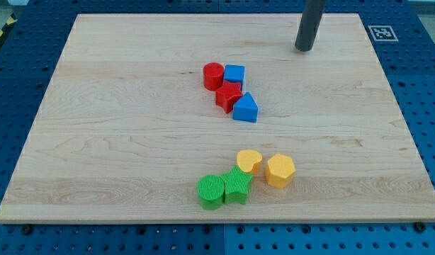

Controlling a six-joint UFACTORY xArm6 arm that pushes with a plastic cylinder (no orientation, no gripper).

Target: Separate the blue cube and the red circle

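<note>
The red circle (213, 75) and the blue cube (234, 74) stand side by side and touching, a little above the board's middle. Just below them a red star-shaped block (228, 96) touches both, and a blue triangle (246, 108) touches the red star at its lower right. My tip (304, 48) rests on the board at the view's upper right, well apart from the blue cube, about a hand's width to its right and above it.
A yellow heart (249, 161) and a yellow hexagon (280, 171) lie near the view's bottom. A green circle (211, 192) and a green star (237, 185) touch just left of them. The wooden board (97, 142) lies on a blue pegboard.
</note>
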